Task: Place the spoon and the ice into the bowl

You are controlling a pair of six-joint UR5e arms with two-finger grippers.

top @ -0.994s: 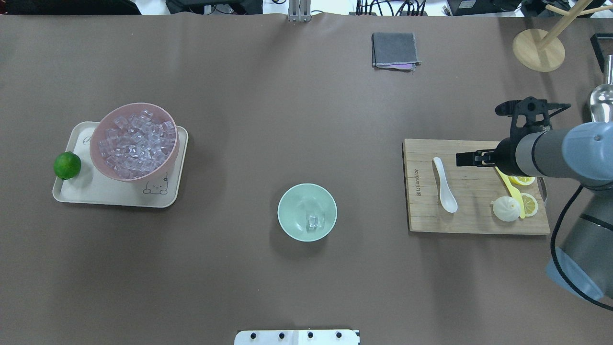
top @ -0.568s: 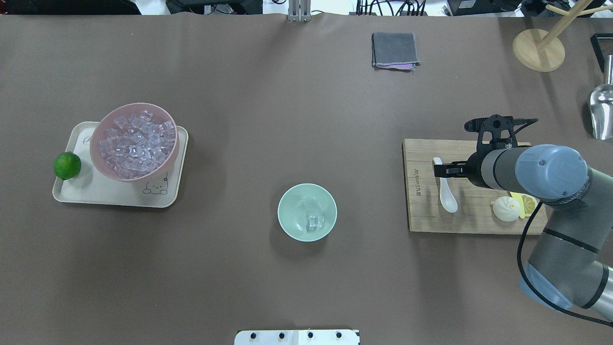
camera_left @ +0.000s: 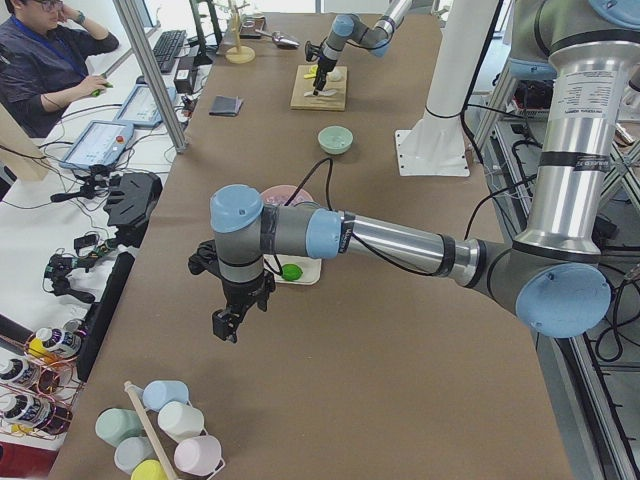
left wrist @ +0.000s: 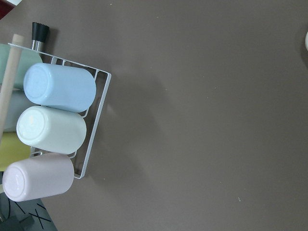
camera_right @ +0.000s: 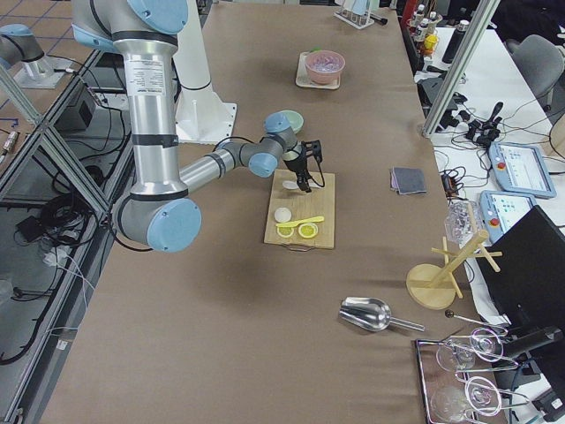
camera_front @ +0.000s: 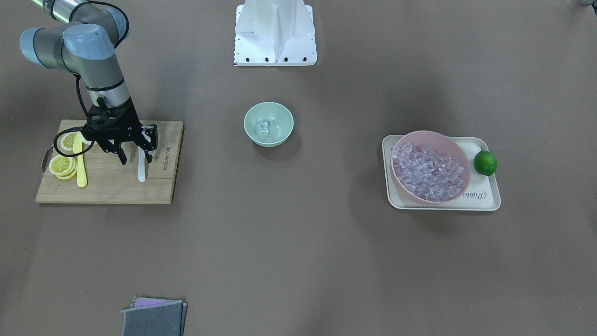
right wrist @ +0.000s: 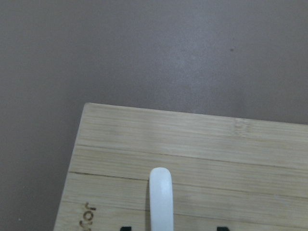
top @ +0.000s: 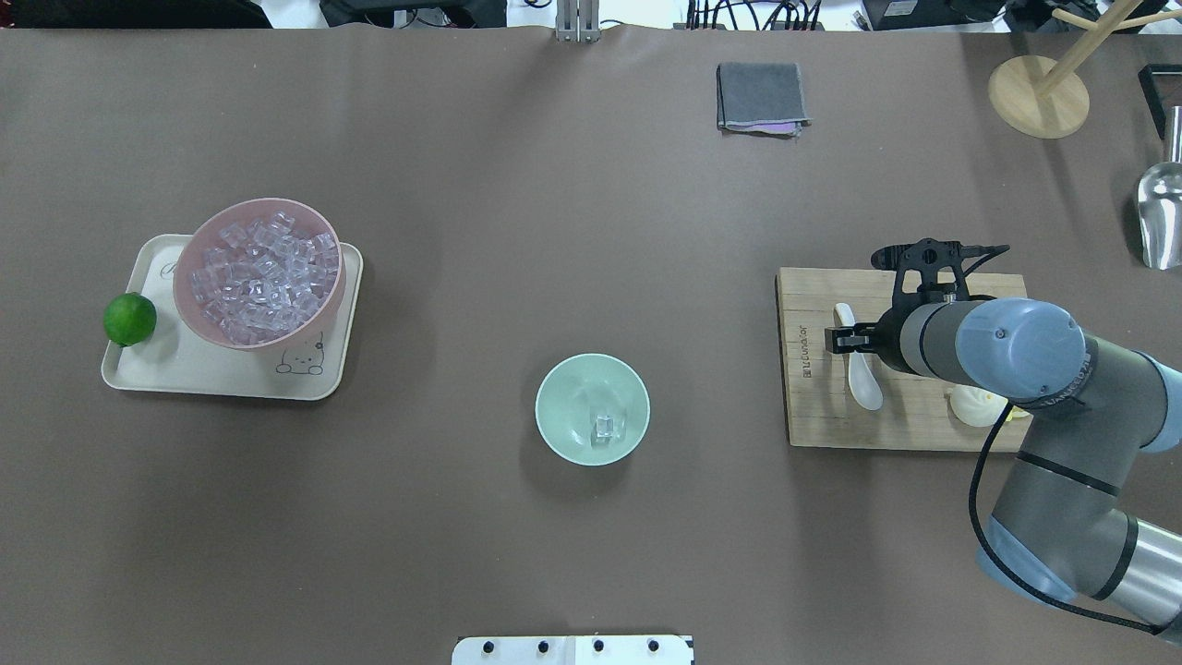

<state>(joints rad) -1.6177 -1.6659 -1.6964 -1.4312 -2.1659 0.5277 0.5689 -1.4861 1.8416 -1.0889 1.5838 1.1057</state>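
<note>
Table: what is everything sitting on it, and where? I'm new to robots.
mint-green bowl: 1, centre of the table
ice cube: 1, clear, inside the mint-green bowl
tray: 1, cream, robot's left side
pink bowl: 1, on the tray, heaped with clear ice cubes
lime: 1, green, at the tray's outer edge
cutting board: 1, wooden, robot's right side
spoon: 1, white, on the cutting board
knife: 1, yellow, on the cutting board
lemon slices: a few, yellow, beside the knife
garlic bulb: 1, white, on the cutting board
cloth: 1, grey, folded, far edge
wooden stand: 1, far right corner
scoop: 1, metal, right edge
cups: several, pastel, left end
right gripper: fingers open, either side of the spoon's handle
left gripper: near the cups; wide open, empty
</note>
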